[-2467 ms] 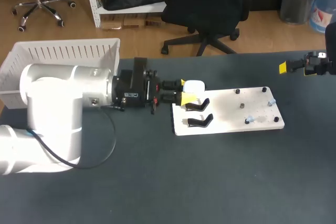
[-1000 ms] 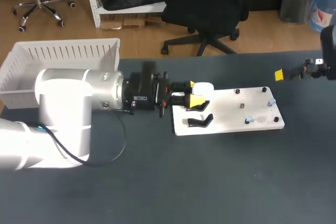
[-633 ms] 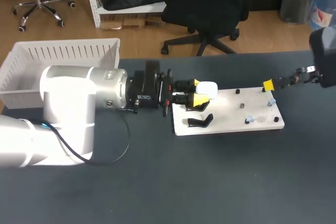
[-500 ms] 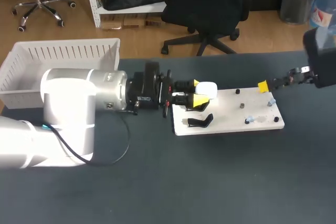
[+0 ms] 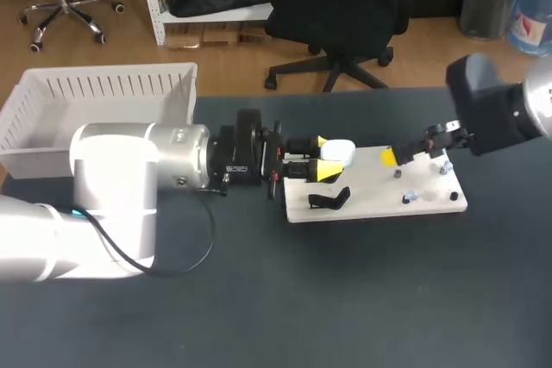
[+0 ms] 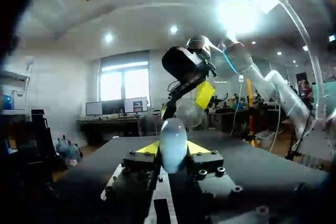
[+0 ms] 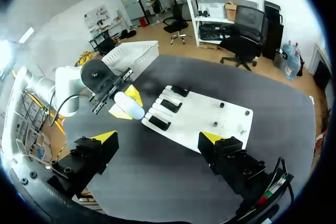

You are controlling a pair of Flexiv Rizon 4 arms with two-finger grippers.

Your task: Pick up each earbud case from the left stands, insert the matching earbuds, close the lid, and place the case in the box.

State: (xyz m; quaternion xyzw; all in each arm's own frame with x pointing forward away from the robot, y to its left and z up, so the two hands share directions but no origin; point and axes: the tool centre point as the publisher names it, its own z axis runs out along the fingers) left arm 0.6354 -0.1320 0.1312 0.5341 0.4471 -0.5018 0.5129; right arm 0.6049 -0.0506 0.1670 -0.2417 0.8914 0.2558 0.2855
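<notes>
A dark table (image 5: 345, 299) carries a white board (image 5: 379, 204) near its middle.

The white earbud case (image 5: 338, 153) is held at the board's left end, lifted clear of the black stands (image 5: 329, 200). The left gripper (image 5: 326, 156) is clamped on it, one yellow tip on each side. In the left wrist view the case (image 6: 173, 142) stands upright between the tips of that gripper (image 6: 173, 149). Its lid looks closed.

In the right wrist view three stands (image 7: 170, 104) sit in a row along that end of the board (image 7: 210, 116). None of them carries a case. The held case (image 7: 128, 106) shows just off that row.

The right gripper (image 5: 392, 157) hangs over the board's right half. Its fingers are wide apart with nothing between them, as the right wrist view shows (image 7: 158, 139). A few small pegs (image 5: 398, 173) and small pale bits (image 5: 412, 197) lie on that half of the board. What the bits are cannot be told.

The white box (image 5: 103, 84) sits well to the left of the board, at the table's far corner.

A couple of seconds ago the case was already in the left gripper, at about the same height. It has since been carried a little toward the board's middle as the left arm stretched out. The right gripper was then near the table's right edge, well off the board. It has swung in over the board.
</notes>
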